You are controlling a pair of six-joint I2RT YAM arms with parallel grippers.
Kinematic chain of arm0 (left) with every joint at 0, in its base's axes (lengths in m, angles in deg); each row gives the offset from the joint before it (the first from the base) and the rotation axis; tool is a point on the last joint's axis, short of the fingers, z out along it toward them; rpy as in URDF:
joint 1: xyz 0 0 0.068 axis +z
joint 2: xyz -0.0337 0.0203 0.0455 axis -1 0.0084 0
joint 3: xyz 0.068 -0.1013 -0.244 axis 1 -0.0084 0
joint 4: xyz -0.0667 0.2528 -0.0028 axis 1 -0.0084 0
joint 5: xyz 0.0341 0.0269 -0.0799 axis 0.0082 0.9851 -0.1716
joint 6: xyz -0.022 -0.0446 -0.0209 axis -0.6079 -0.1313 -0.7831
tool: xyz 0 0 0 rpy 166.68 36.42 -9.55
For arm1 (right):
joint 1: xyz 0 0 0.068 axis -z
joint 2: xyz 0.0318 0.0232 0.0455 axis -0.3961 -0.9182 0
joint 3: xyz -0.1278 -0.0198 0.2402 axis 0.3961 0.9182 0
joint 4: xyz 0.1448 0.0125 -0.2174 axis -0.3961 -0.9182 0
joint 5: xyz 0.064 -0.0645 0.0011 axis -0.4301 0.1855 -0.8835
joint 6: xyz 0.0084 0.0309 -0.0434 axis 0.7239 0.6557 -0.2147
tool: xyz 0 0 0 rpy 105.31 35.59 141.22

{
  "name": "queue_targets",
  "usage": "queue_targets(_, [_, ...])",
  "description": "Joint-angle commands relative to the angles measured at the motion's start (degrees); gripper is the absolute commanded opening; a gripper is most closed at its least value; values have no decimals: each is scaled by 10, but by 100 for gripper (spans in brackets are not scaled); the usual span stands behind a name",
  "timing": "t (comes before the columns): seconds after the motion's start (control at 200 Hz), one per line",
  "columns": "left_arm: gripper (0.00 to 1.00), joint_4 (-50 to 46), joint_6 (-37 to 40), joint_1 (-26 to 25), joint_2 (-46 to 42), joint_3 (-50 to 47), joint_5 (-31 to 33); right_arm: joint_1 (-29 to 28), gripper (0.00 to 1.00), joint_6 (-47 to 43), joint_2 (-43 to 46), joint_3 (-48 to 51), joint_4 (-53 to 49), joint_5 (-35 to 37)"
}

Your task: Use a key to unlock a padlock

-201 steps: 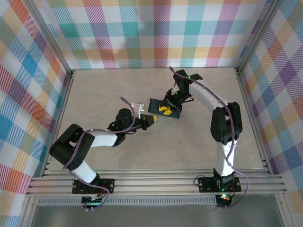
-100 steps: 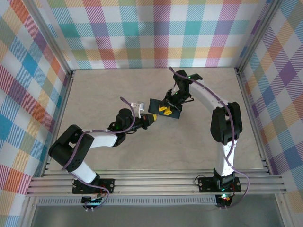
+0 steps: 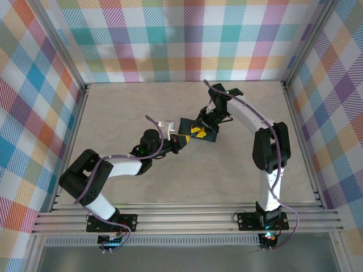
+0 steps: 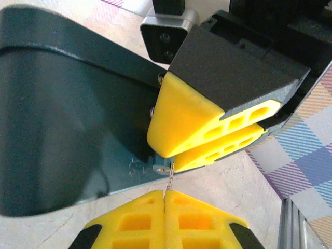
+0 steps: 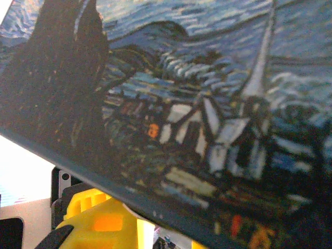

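Observation:
A thin metal key (image 4: 169, 179) sticks up from between the pads of my left gripper (image 4: 165, 193), which is shut on it. The key's tip reaches a small metal padlock (image 4: 160, 167) at the edge of a dark teal case (image 4: 62, 119). My right gripper (image 4: 167, 153) pinches at that same spot, jaws nearly together, and most of the padlock is hidden under its yellow fingers. From above, the left gripper (image 3: 185, 139) meets the right gripper (image 3: 197, 132) at the case (image 3: 205, 136) mid-table. In the right wrist view the case's painted cover (image 5: 207, 104) hides most of the fingers (image 5: 96, 223).
The beige table (image 3: 130, 107) is ringed by aluminium rails (image 3: 79, 113) and plaid walls. A rail (image 4: 293, 228) shows at the lower right of the left wrist view. The right arm arches over the table's right half.
My left gripper has crept a little up and to the right, bringing the key closer to the padlock. The right arm and the case have stayed put.

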Motion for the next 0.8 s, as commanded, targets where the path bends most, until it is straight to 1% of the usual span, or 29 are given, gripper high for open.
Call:
queue_targets(0.0, [0,24,14,-7,11,16,11,1,0,-3,15,2,-2,-26])
queue_targets(0.265, [0,37,9,-9,26,10,12,0,0,-3,14,1,-2,-24])
queue_targets(0.53, [0,28,9,-11,-4,-31,22,1,0,-2,15,-1,0,-15])
queue_targets(0.795, [0,41,6,-11,9,-24,21,1,0,-1,16,2,2,-19])
